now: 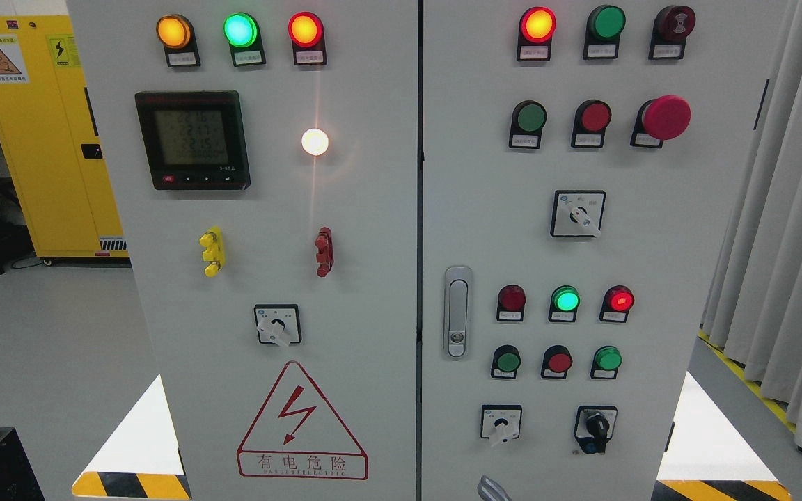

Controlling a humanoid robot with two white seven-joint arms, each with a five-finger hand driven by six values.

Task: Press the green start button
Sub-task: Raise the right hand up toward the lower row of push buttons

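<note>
A grey control cabinet fills the head view. Its right door (651, 243) carries a green push button (531, 117) in the upper row, beside a red button (594, 116) and a red mushroom stop (665, 117). Two more green buttons (507, 362) (608, 359) sit in the lower row, either side of a red one (558, 362). A green lamp (565, 299) is lit above them. Only a sliver of grey fingertips (493, 489) shows at the bottom edge, right of the middle and well below all the buttons. The left hand is out of view.
The left door (373, 313) holds a meter (192, 139), lit lamps and a high-voltage warning triangle (301, 424). A door latch (457, 312) and rotary switches (577, 214) are on the right door. A yellow cabinet (46, 139) stands far left, curtains (784, 243) right.
</note>
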